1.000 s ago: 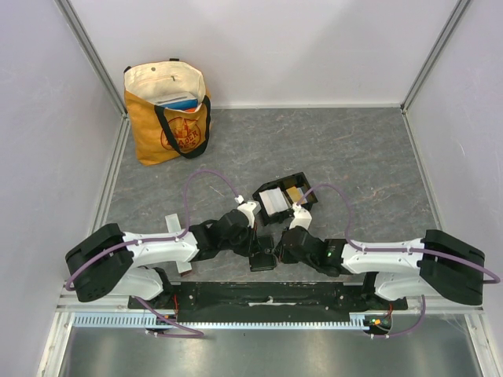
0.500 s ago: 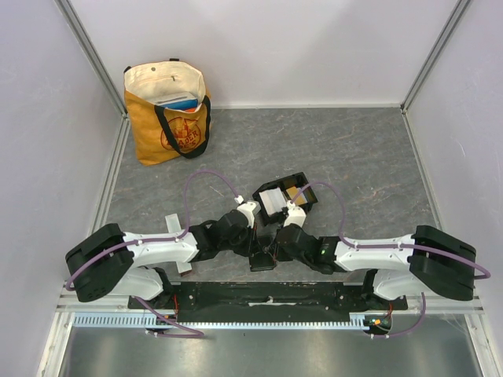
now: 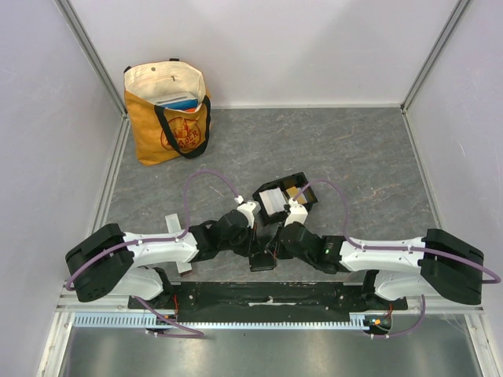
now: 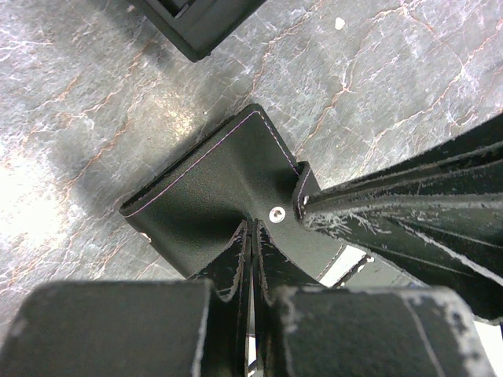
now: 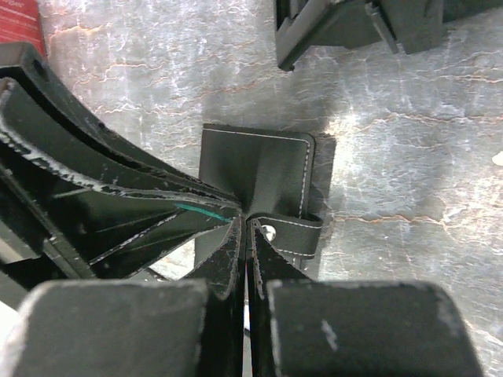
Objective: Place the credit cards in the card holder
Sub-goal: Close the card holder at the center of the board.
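Observation:
A black open box [image 3: 306, 184] lies at the table's middle, with a pale grey-blue card [image 3: 271, 203] in its left compartment and an orange-gold card [image 3: 292, 192] in its right one. Just in front of it lies the card holder, a flat black folding wallet [image 3: 262, 264]. My left gripper [image 3: 255, 251] and right gripper [image 3: 273, 250] meet over it. In the left wrist view the left gripper [image 4: 253, 236] is shut on the wallet [image 4: 212, 181]. In the right wrist view the right gripper [image 5: 246, 228] is shut on the wallet [image 5: 251, 161] by its snap strap [image 5: 287, 232].
An orange and cream tote bag [image 3: 167, 110] stands at the back left. A pale thin strip [image 3: 173, 223] lies under the left arm; I cannot tell what it is. The box's corner shows in both wrist views [image 4: 200, 23] [image 5: 346, 27]. White walls enclose the table.
The right arm has shifted slightly, its gripper staying at the wallet. The left arm and the cards in the box have not moved.

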